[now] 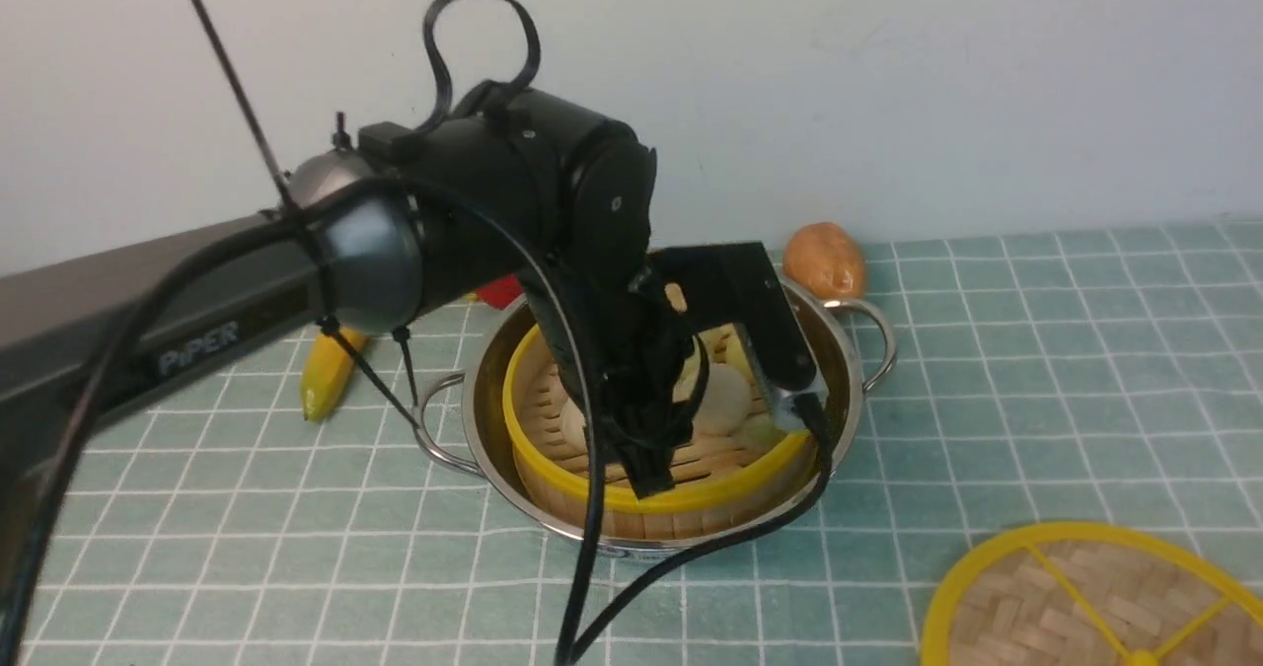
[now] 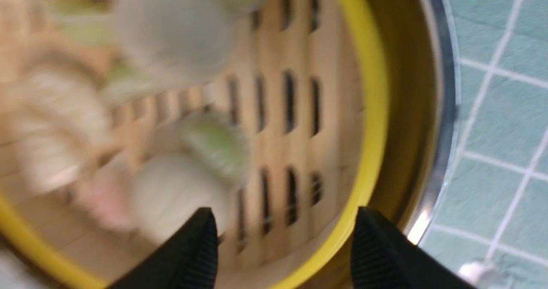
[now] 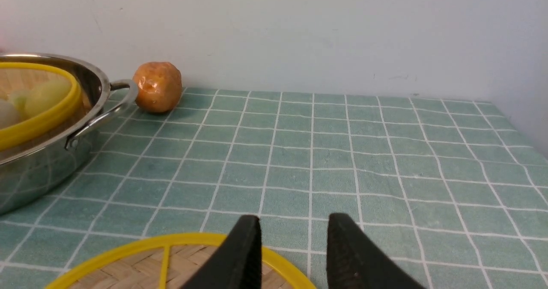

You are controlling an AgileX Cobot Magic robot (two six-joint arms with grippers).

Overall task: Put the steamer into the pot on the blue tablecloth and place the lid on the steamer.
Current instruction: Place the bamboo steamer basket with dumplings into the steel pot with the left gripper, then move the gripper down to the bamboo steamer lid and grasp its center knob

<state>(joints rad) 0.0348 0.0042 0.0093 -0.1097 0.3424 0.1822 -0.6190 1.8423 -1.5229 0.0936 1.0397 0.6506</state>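
I see the steamer [image 1: 745, 493] seated inside the pot [image 1: 849, 429] on the blue tablecloth [image 1: 947, 390], a narrow gap showing between its yellow rim and the pot's steel edge, with bare cloth between the pot and the lid [image 1: 1066, 587] lying flat near my right side. My left claw [image 2: 284, 237] is spread wide over the steamer's rim with nothing pinched, though I can't tell if a fingertip touches it, while my right claw [image 3: 294, 237] stands parted and empty near the lid.
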